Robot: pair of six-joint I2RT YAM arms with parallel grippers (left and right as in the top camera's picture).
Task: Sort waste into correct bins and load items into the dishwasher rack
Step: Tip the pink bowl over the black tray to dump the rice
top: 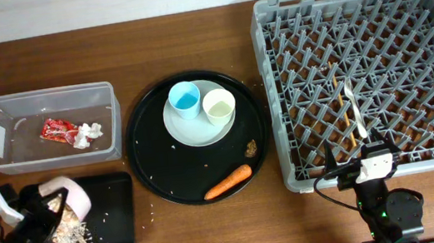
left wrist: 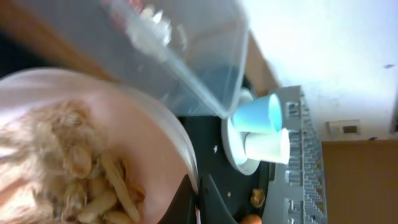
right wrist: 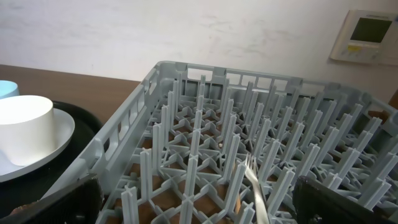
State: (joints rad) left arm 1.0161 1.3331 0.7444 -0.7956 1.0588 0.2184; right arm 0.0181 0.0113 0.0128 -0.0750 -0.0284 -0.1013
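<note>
Far to the left of the round black tray (top: 157, 173), your left gripper (top: 57, 196) is clenched on the one pinkish-white bowl (top: 76, 197). The bowl is tipped over the shallow black tray (top: 114, 221). Beige noodle scraps (top: 68, 236) lie heaped on that tray, and the left wrist view shows more inside the bowl.

Left of the round tray and further back stands the one clear tub (top: 45, 94). It holds two pieces of waste, a red wrapper (top: 57, 130) and a white tissue (top: 88, 132), which touch each other.

On the round tray itself you have one pale plate (top: 193, 133) carrying two cups side by side, a blue cup (top: 185, 99) and a cream cup (top: 219, 104). One carrot (top: 228, 182) and one small brown scrap (top: 251, 146) lie on the tray's near-right part.

Just right of the round tray, the dishwasher rack (top: 264, 65) sits on the bench (top: 146, 30) with one white fork (top: 354, 108) in it. Your right gripper (top: 357, 160) is at the rack's near edge, released, its fingers spread wide and holding nothing.
</note>
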